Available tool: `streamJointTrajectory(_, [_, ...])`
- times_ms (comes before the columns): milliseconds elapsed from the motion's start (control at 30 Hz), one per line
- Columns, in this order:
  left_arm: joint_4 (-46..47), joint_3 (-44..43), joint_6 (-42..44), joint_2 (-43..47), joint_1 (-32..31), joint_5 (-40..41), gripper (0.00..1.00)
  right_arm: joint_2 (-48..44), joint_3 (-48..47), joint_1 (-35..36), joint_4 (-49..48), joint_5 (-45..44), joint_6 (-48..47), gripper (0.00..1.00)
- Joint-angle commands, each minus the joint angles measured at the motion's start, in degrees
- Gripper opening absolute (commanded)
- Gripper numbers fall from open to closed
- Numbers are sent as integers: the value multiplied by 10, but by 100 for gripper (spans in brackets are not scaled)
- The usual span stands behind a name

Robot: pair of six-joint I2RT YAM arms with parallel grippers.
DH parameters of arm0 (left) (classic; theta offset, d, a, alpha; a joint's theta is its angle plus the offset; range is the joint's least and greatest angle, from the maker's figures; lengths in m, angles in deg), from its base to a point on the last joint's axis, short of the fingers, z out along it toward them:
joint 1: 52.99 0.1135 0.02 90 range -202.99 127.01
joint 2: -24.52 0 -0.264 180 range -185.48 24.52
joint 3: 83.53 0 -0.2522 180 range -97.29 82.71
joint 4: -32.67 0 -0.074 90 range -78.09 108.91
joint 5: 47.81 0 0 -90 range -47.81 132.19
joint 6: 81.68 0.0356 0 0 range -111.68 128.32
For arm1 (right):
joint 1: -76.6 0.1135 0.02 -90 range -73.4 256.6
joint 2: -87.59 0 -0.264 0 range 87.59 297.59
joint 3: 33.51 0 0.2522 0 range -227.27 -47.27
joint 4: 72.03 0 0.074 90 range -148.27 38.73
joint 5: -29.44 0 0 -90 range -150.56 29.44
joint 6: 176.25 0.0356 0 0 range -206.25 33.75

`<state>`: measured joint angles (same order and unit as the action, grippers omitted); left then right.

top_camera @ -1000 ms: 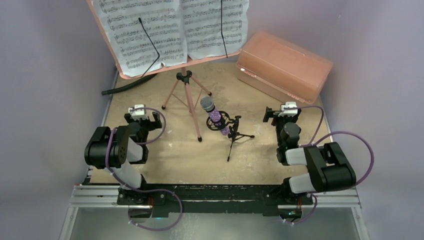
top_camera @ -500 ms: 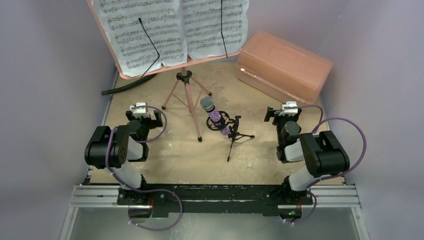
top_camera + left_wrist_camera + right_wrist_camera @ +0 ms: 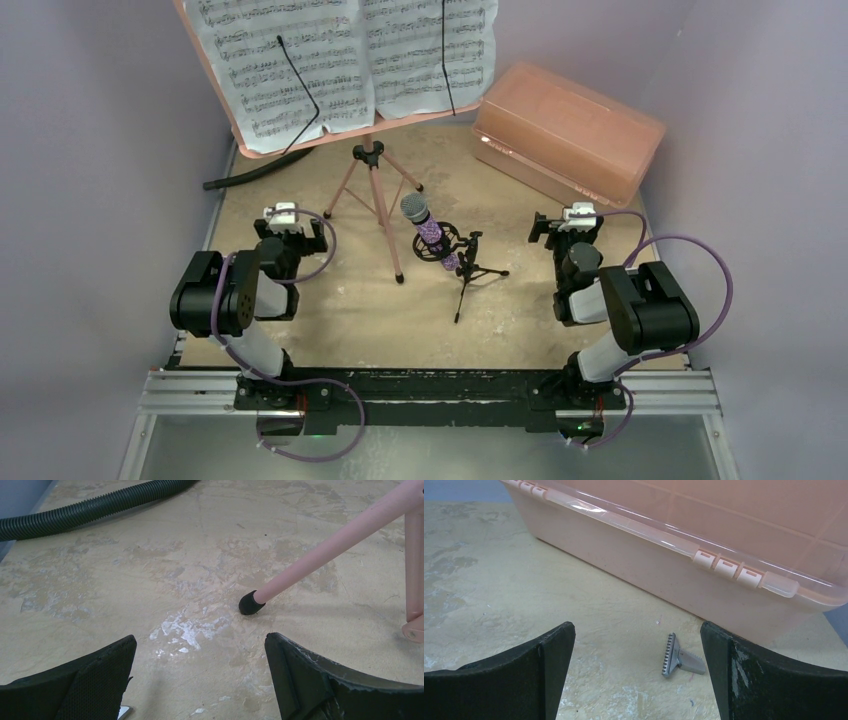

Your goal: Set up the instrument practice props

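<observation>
place: looks like a robot lab booth to me | why: plain lavender walls point(image 3: 95, 150), scuffed table point(image 3: 340, 320), aluminium rail point(image 3: 190, 395)

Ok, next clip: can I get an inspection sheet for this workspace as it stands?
Surface: tan table, scuffed with white patches.
Job's things: pink music stand upright, sheet music on it; purple microphone tilted in the black mic stand.
Clutter: salmon box far right; small grey toothed piece before it; black hose far left.
Grippers: left gripper and right gripper, jaws open, empty.
Cables: purple cables looped along both arms.
Surroundings: lilac walls left and right.
</observation>
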<state>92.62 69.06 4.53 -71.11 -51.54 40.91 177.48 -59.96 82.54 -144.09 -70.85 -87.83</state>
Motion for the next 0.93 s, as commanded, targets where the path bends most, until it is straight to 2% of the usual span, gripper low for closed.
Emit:
streamJointTrajectory(0, [1,-14,11,4,-6,9,99,-2,-13,-2,-34,5,-7,98])
streamJointTrajectory(733, [-9,-19,15,5,-11,11,99,-2,-13,-3,-35,5,-8,98])
streamJointTrajectory(900, [-24,-25,23,7,-36,59,99,-2,-13,-3,-34,5,-8,98])
